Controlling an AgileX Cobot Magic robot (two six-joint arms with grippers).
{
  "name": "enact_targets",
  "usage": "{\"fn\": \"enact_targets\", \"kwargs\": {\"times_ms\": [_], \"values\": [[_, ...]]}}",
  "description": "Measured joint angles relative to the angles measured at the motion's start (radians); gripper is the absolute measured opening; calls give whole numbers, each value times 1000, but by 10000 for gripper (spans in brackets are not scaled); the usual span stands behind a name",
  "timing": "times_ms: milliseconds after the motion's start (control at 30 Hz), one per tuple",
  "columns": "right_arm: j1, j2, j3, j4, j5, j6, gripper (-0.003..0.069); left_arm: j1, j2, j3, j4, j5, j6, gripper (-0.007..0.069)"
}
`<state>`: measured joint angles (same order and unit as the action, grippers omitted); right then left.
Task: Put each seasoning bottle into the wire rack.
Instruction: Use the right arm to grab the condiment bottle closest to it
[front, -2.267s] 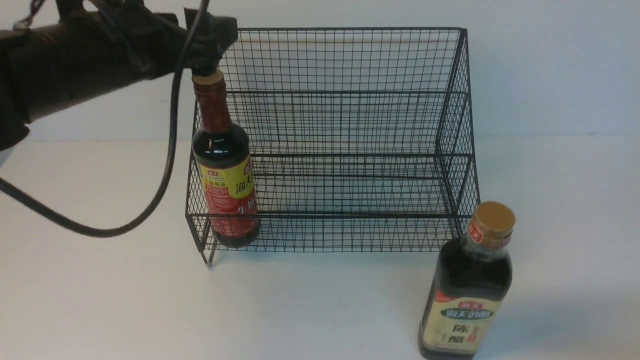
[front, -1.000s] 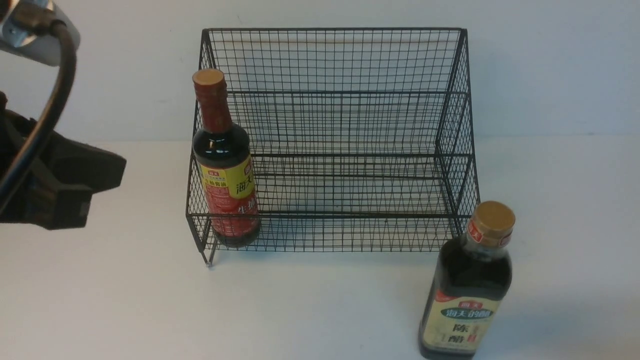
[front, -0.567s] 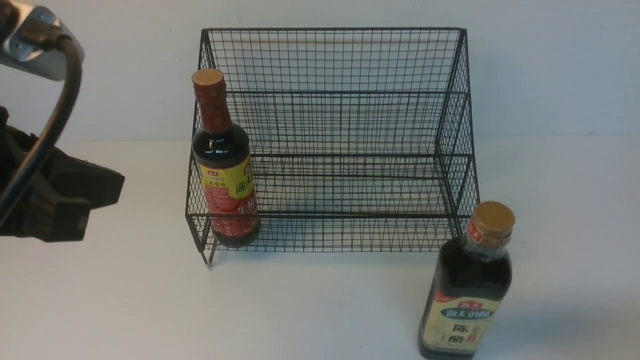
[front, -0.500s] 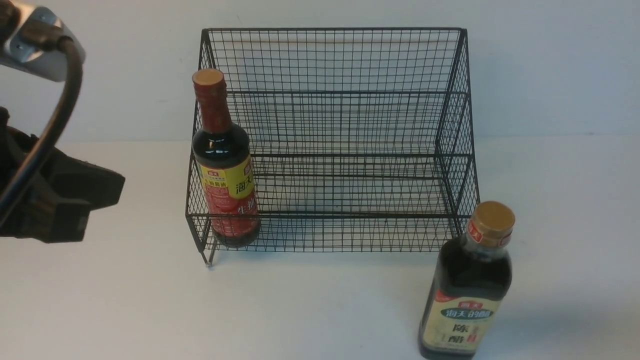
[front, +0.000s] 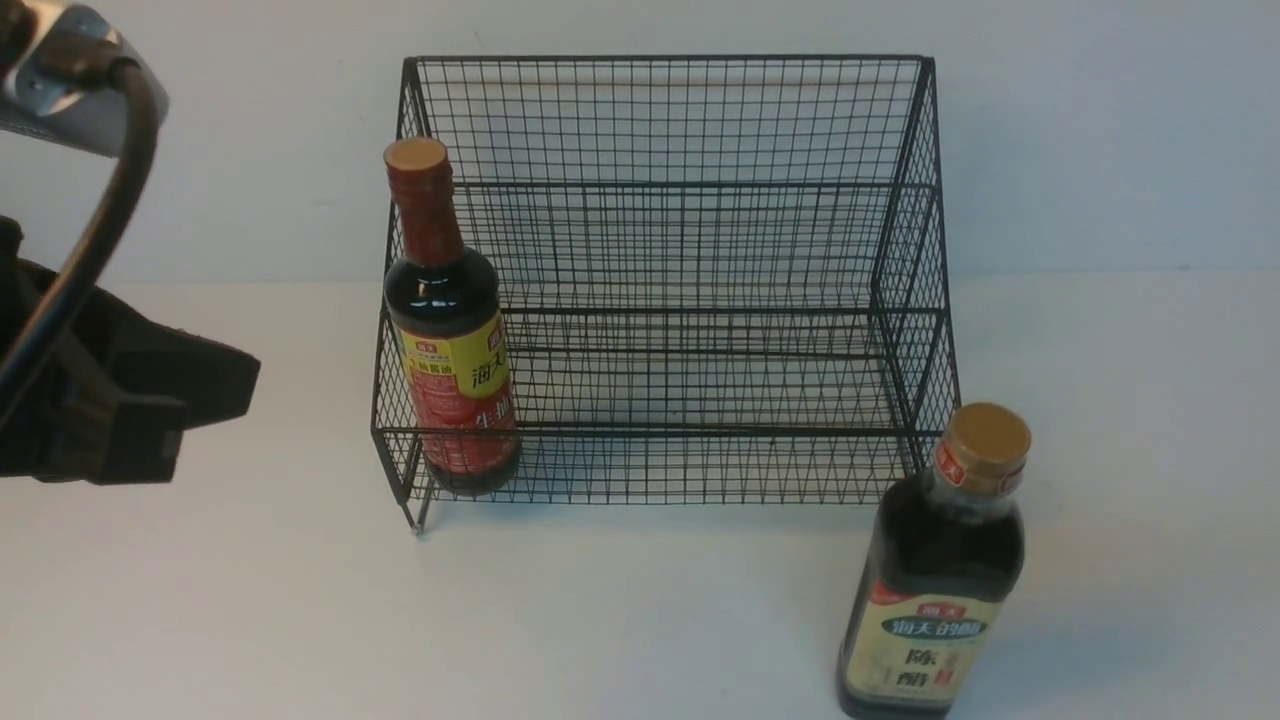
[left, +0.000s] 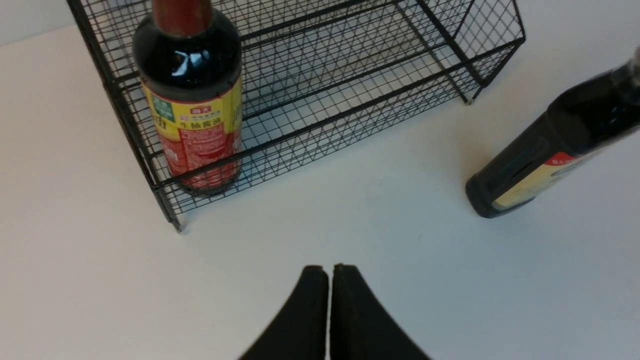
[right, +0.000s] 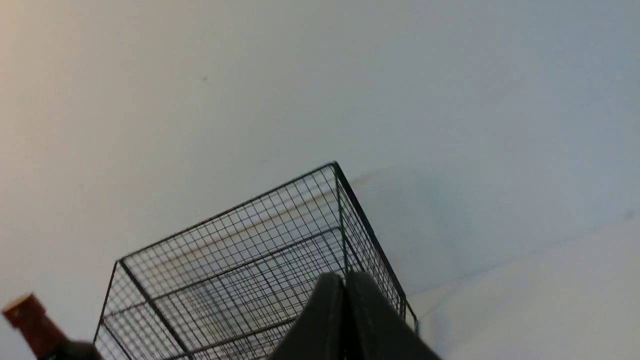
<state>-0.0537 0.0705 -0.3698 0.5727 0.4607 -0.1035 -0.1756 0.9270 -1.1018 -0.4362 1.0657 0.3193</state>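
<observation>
The black wire rack (front: 680, 130) stands at the back of the white table. The red-necked seasoning bottle (front: 447, 330) with a yellow-and-red label stands upright inside its front left corner, also seen in the left wrist view (left: 192, 95). The squarer bottle (front: 940, 570) with a cream label and green band stands on the table outside the rack's front right corner; the left wrist view shows it (left: 555, 150) too. My left gripper (left: 329, 269) is shut and empty, over bare table in front of the rack. My right gripper (right: 345, 275) is shut, empty and raised, with the rack (right: 240, 270) behind it.
The left arm's dark body (front: 110, 400) and its cable (front: 90, 250) fill the front view's left edge, well left of the rack. A white wall (front: 1100, 130) stands close behind the rack.
The left gripper has moved away from the red-necked bottle's cap and drawn back to the left edge. In the last second it only shifts slightly. Both bottles stay put.
</observation>
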Motion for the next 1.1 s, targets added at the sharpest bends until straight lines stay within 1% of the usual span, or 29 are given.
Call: {"fn": "enact_targets", "kwargs": {"times_ms": [33, 100, 133, 167, 233, 267, 333, 367, 433, 500, 600, 667, 733, 767, 867, 900, 967, 1000, 1033, 1067, 1100], "values": [[0, 56, -83, -14, 75, -33, -7, 0, 0, 0, -13, 0, 0, -5], [0, 157, -198, -36, 212, -60, -7, 0, 0, 0, -25, 0, 0, -5], [0, 169, -210, -36, 228, -62, -7, 0, 0, 0, -26, 0, 0, -5], [0, 269, -293, -45, 358, -96, -7, 0, 0, 0, -28, 0, 0, -5], [0, 342, -339, -45, 444, -134, -7, 0, 0, 0, -28, 0, 0, -5], [0, 421, -373, -34, 506, -185, -6, 0, 0, 0, -28, 0, 0, -5], [0, 518, -392, 30, 558, -270, 2, 0, 0, 0, -28, 0, 0, -5], [0, 576, -394, 85, 570, -325, 13, 0, 0, 0, -28, 0, 0, -5], [0, 654, -403, 177, 584, -385, 41, 0, 0, 0, -28, 0, -1, -5], [0, 712, -432, 231, 608, -434, 86, 0, 0, 0, -28, 0, -2, -5], [20, 806, -498, 247, 636, -456, 166, 0, 0, 0, -29, 0, -5, -5], [61, 847, -540, 241, 635, -456, 218, 0, 0, 0, -29, 0, -7, -5], [126, 895, -581, 224, 632, -454, 278, 0, 0, 0, -29, 0, -8, -5], [162, 918, -595, 214, 629, -444, 303, 0, 0, 0, -29, 0, -8, -5], [263, 984, -640, 155, 579, -410, 419, 0, 0, 0, -29, 0, -8, -5], [282, 998, -651, 130, 560, -399, 460, 0, 0, 0, -29, 0, -8, -5], [309, 1020, -662, 93, 537, -383, 515, 0, 0, 0, -29, 0, -8, -5], [327, 1043, -666, 57, 522, -362, 566, 0, 0, 0, -29, 0, -8, -5], [331, 1046, -666, 46, 520, -359, 573, 0, 0, 0, -29, 0, -8, -5], [340, 1066, -668, 12, 520, -341, 613, 0, 0, 0, -29, 0, -8, -5], [342, 1079, -668, -18, 520, -324, 637, 0, 0, 0, -29, 0, -7, -4]]}}
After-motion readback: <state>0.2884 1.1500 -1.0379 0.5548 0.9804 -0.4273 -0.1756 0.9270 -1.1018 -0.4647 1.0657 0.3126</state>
